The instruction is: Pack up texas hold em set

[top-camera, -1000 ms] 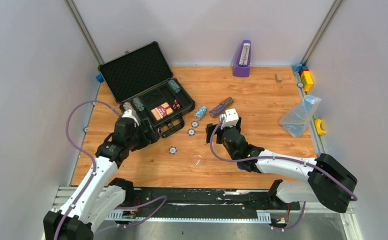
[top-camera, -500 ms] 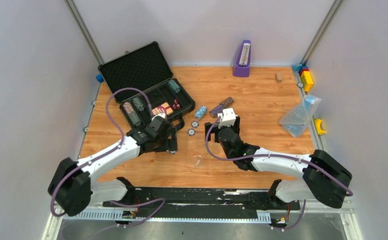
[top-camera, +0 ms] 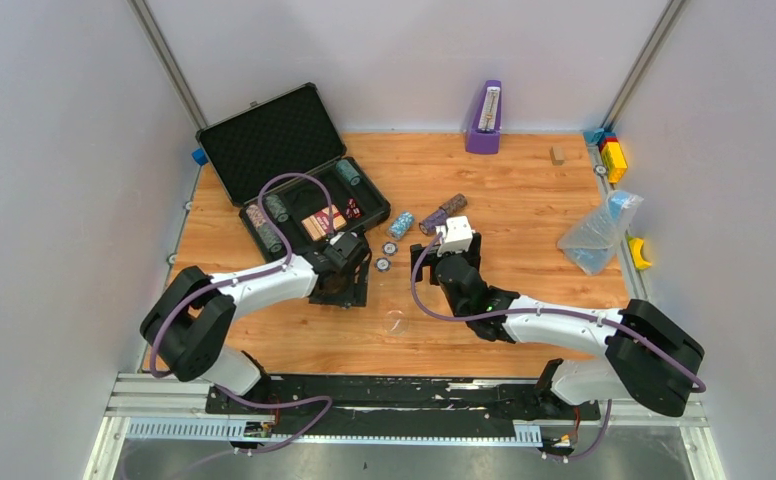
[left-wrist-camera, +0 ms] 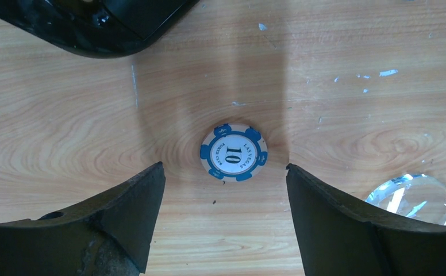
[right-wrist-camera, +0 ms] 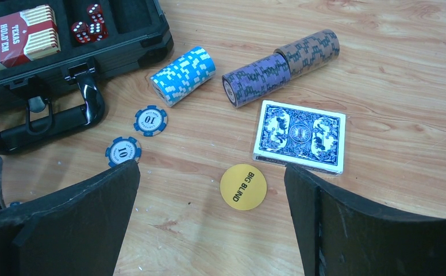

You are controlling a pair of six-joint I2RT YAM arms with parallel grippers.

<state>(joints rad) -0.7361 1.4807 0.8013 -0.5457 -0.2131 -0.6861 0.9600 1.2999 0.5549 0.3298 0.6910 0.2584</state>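
The open dark briefcase [top-camera: 294, 180] lies at the back left, holding chip rolls, a red card deck [right-wrist-camera: 16, 37] and red dice [right-wrist-camera: 88, 29]. My left gripper [left-wrist-camera: 225, 167] is open just in front of the case's handle, low over a single blue 10 chip [left-wrist-camera: 234, 152] that lies between its fingertips, untouched. My right gripper [right-wrist-camera: 212, 165] is open over a yellow BIG BLIND button [right-wrist-camera: 243, 187]. Beyond it lie a blue-backed deck [right-wrist-camera: 300, 137], a blue roll [right-wrist-camera: 183, 75], a purple roll [right-wrist-camera: 255, 80], a brown roll [right-wrist-camera: 310, 50] and two loose blue chips [right-wrist-camera: 150, 120].
A clear round disc [left-wrist-camera: 413, 195] lies just right of the left gripper. A purple metronome [top-camera: 484, 118] stands at the back wall. A plastic bag [top-camera: 599, 232], coloured blocks [top-camera: 612, 155] and a small wooden block [top-camera: 557, 154] sit at the right.
My left arm swung right from the case's front corner to above the loose blue chip, and its jaws narrowed a little. The right gripper shifted slightly.
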